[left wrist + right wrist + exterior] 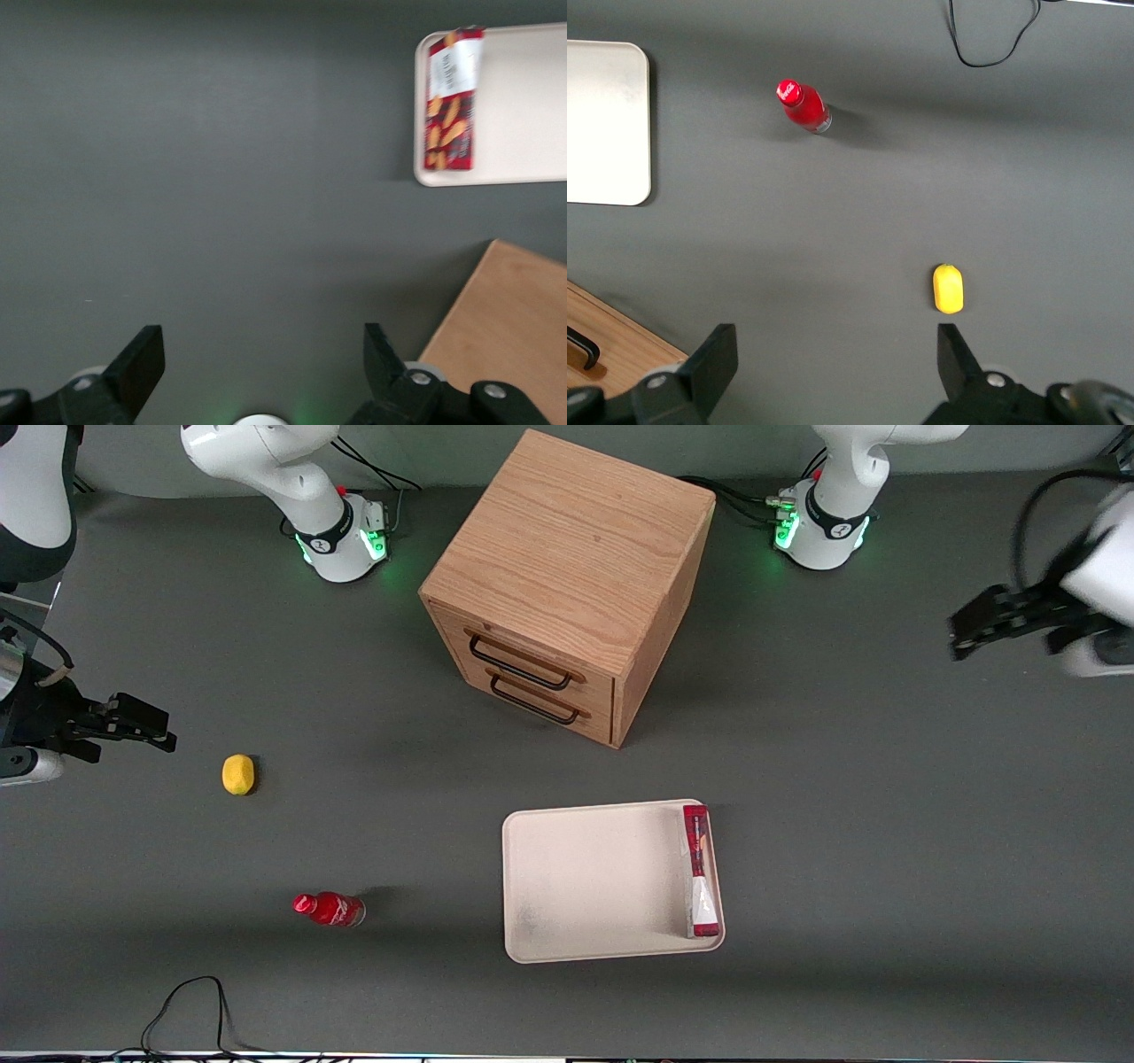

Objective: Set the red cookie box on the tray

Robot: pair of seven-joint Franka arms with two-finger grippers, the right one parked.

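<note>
Your box (698,871) is lying flat inside the tray (594,881), pressed along the short rim at the working arm's end, its long side running from 12 to 6 o'clock in the front view. From the wrist camera the box (453,99) looks to be sitting fully within the rim of the tray (523,106), though the blur there is leaving me unsure whether one edge is riding up on the rim.

Your gripper (966,631) is hanging high above the table at the working arm's end, well apart from the tray, at about 2 o'clock from it. Its fingers (137,359) are spread wide and holding nothing.

The task looks done, so the risk is mostly yours: sweeping low over the tray could be knocking the box off that edge, or bumping the cabinet (567,584) at 12 o'clock.
</note>
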